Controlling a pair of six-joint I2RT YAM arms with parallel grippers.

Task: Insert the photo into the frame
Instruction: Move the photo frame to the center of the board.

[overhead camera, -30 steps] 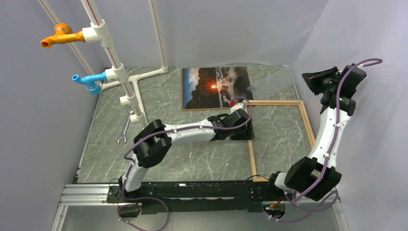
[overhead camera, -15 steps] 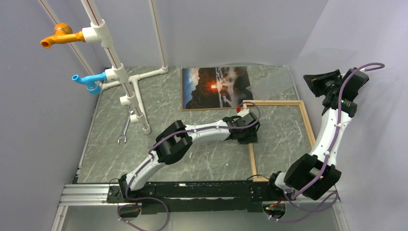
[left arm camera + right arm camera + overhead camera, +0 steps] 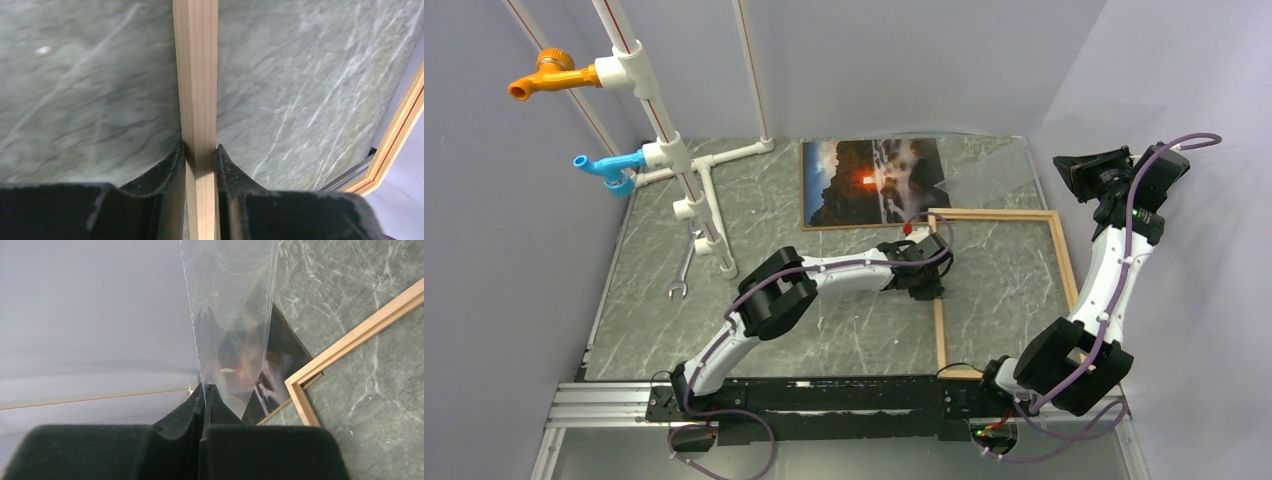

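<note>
Far to my left the pipe stand and the wrench lie well apart from my work. The photo lies face up at the far middle of the table, not yet in the frame. Its near right corner seems to sit under the frame's far left corner.

My left gripper is low on the table, its fingers pressed onto the frame's left strip from both sides. The wrist view shows the wood squeezed between them. My right gripper hangs high on the right, pinching the edge of a clear sheet that stands up from it.

The overlapped corner is my main worry. If I slide the frame while it rests on the print, I judge the strip could drag, scuff or buckle the glossy paper. The strip is thin and I hold it at one spot, so a sideways pull may twist the whole frame or let it slip out of my fingers. The sheet is held by an edge only; a quick swing could flex it or make it slide free.
</note>
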